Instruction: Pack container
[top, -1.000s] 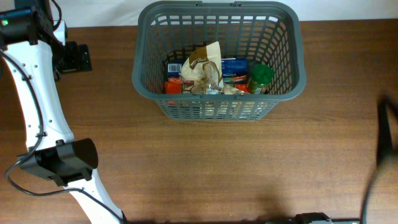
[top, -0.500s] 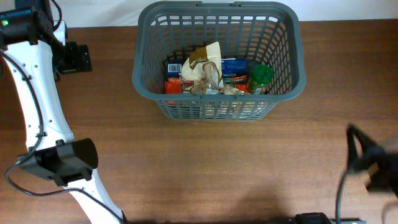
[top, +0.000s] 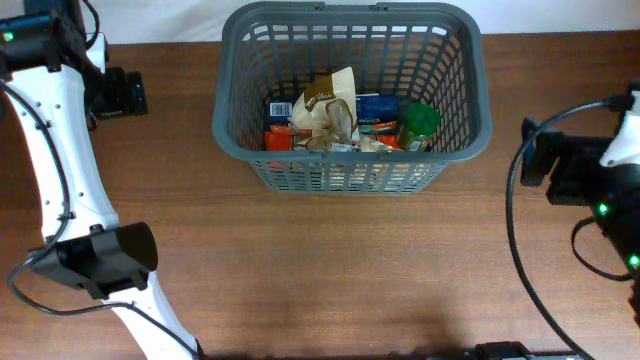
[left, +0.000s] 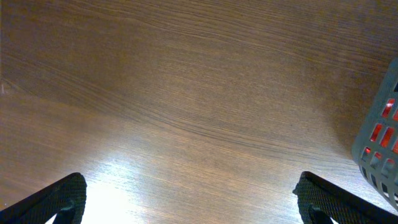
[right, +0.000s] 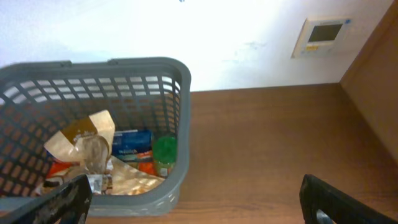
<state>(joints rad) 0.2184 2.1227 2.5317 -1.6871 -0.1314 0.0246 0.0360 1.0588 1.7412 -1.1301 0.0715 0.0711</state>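
Both arms hang empty, jaws wide apart: the left gripper (left: 193, 202) over the table (top: 350, 270), the right gripper (right: 202, 202) right of the container (top: 345, 178), which sits far-centre holding groceries (top: 330, 120). Packing looks finished; keeping clear of its rim suffices.

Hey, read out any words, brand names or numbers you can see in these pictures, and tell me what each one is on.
Nothing can be read in any view.
Blue box in the basket: white print, too blurred to read.
Brown and white bag: dark label patch, too small to read.
Wall panel: dark screen, nothing legible on it.
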